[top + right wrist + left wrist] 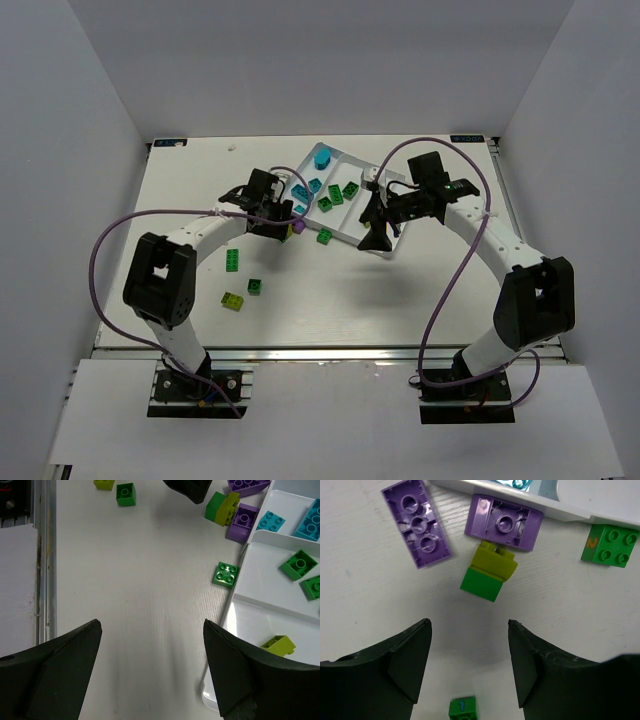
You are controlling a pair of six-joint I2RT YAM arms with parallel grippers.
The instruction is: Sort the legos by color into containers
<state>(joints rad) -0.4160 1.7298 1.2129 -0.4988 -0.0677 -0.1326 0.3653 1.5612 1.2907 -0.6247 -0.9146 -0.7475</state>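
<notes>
Bricks (232,259) in green and yellow-green lie loose on the table (180,190) at the left, well apart from the tray. Next, the left gripper (470,645) hangs with jaws spread and empty near a yellow-green and green brick (488,571), maybe two stuck together, with purple bricks (416,524) past it. Further right, the white tray (260,585) holds cyan bricks (271,521), green bricks (299,564) and one yellow-green brick (278,645) in its long boxes, and the right gripper (151,630) hangs by its near edge, jaws spread and empty.

Square green brick (610,545) reads 2; lower green brick (462,708) reads 1.
</notes>
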